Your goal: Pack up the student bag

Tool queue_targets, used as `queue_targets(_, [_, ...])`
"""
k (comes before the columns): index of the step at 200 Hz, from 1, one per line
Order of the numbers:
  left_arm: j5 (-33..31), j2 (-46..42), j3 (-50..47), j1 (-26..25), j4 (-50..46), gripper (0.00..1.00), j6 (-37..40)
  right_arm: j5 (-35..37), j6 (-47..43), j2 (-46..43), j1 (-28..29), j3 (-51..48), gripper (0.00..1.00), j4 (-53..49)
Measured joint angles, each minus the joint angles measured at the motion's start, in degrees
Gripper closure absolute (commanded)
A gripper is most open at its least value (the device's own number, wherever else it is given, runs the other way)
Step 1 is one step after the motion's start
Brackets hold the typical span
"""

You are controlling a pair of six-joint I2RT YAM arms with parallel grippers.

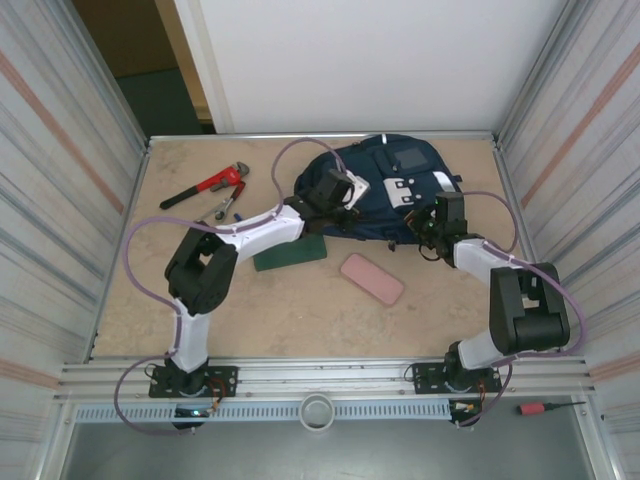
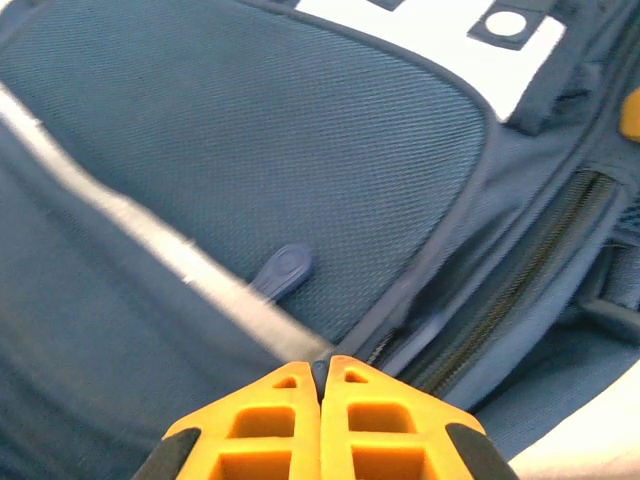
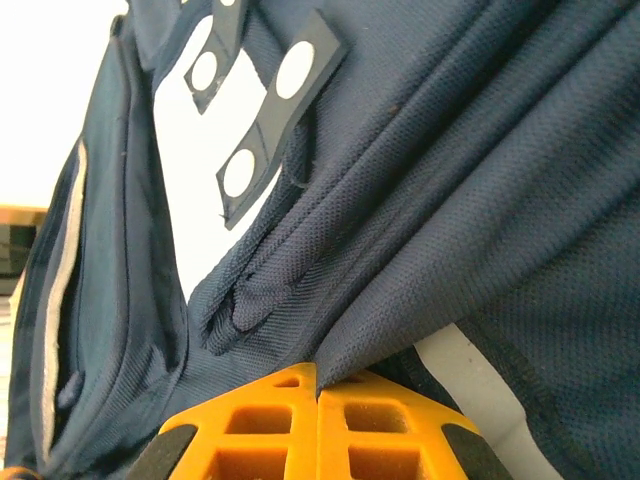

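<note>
- Nearby, a red wrench (image 1: 205, 186) lies far-left on the table (image 1: 300, 320), well apart from the bag (image 1: 385, 165).
- A green book (image 1: 290, 253) lies flat just beside the bag's near-left edge; my left arm passes over its far corner.
- A pink case (image 1: 372, 278) rests near the bag's near side, between my two arms and touching neither.
- Nothing stands between either claw and the bag.
- The bag lies flat at the far middle-right of the table, its face with the white patches turned up and its long axis running roughly left to right across the table.
- My left claw (image 1: 345, 190) (image 2: 321, 375) is on the bag's left part, with its fingers pressed together right at a seam beside a zipper. I cannot tell whether cloth is caught between them.
- My right claw (image 1: 435, 225) (image 3: 318, 378) is at the bag's near-right edge, closed tight, with a fold of the navy cloth running down into the fingertips, so it pinches the bag.
</note>
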Motion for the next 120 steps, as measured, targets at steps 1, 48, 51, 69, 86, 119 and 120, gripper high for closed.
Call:
queue_targets(1, [0.00, -0.11, -0.09, 0.13, 0.07, 1.00, 0.00, -0.09, -0.11, 0.00, -0.04, 0.00, 1.00, 0.00])
queue_targets(48, [0.74, -1.86, -0.92, 2.51, 0.52, 1.00, 0.13, -5.81, -5.16, -0.07, -3.17, 2.89, 1.00, -4.76])
queue_targets(51, [0.90, -1.90, -1.01, 2.51, 0.61, 1.00, 0.13, -6.10, -5.40, -0.07, -3.37, 3.28, 1.00, -5.29])
queue_targets(69, [1.36, -2.43, -1.20, 1.95, 0.87, 1.00, 0.13, -8.26, -7.87, 0.96, -4.66, 6.27, 0.95, -8.90])
queue_targets(86, [1.27, -2.67, -1.20, 1.03, 1.01, 1.00, 0.13, -9.94, -9.57, 2.75, -5.46, 9.16, 0.79, -12.07])
queue_targets(119, [0.48, -2.71, -0.28, -1.25, 0.28, 1.00, 0.57, -11.34, -12.63, 3.32, -5.84, 10.97, 0.53, -16.41])
queue_targets(120, [0.42, -2.71, -0.22, -1.29, 0.24, 1.00, 0.59, -11.34, -12.55, 3.30, -5.84, 10.97, 0.52, -16.55])
